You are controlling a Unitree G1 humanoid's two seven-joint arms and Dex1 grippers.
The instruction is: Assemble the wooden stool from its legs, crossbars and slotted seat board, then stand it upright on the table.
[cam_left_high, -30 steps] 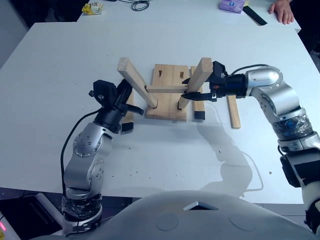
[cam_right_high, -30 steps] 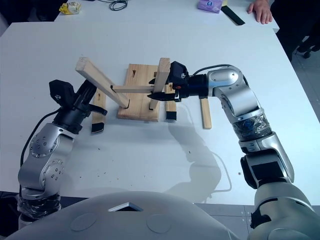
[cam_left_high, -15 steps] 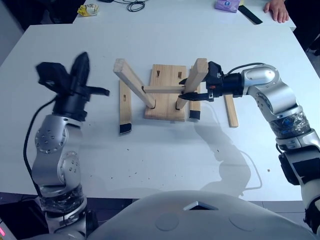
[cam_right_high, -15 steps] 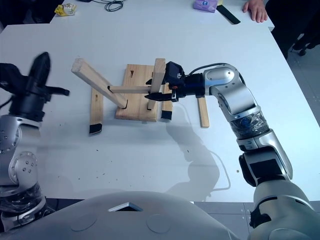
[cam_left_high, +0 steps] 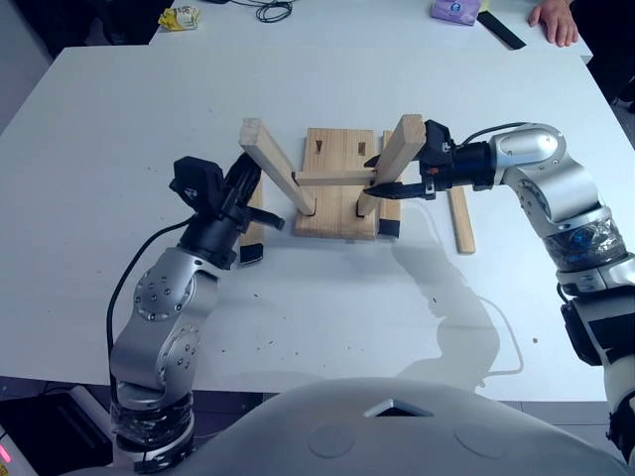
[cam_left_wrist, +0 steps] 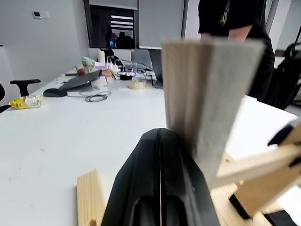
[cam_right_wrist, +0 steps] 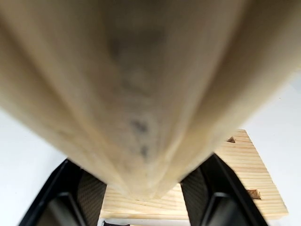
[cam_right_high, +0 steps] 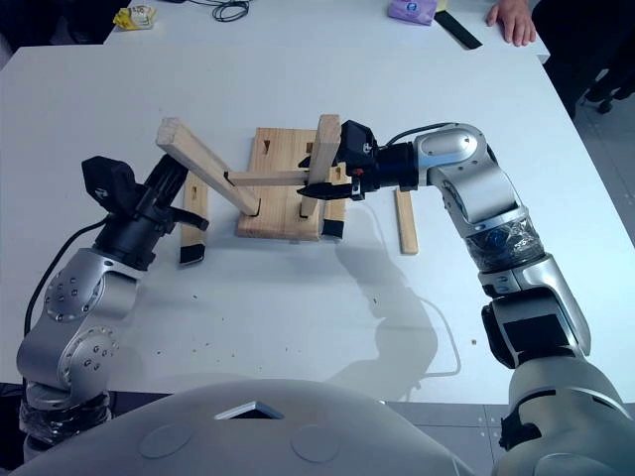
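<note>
Closest in, the left gripper [cam_left_wrist: 160, 141] has its black fingers pressed shut with nothing between them. It sits right up beside the tilted pale wooden leg on the left [cam_left_high: 276, 169], though I can't tell if it's actually touching. Just under that arm, a loose wooden leg with a black foot cap [cam_right_high: 190, 243] lies flat on the white table [cam_left_high: 327, 317].

Next back is the flat, pale, slotted seat board [cam_left_high: 332, 216], lying on the table mid-scene. Two legs are stuck in it, with a thin wooden crossbar [cam_left_high: 332, 178] bridging them. The left one leans well outward. The right upright wooden leg [cam_left_high: 402, 144] is clamped in the right gripper [cam_left_high: 385, 186], one finger on each side of it, low down near the crossbar joint.

Another capped loose leg [cam_left_high: 394, 213] lies along the board's right edge. A spare thin crossbar [cam_left_high: 461, 223] lies on the table further right.

My read is that this stuff is light, stiff and dry-fit, so nothing bends but the joints can pop loose. That leaning leg probably isn't seated. I'd grab legs low, near the slot, across the flat faces, since high up you just lever the tenon out. The board will likely skate on the smooth table unless one arm pins it.
</note>
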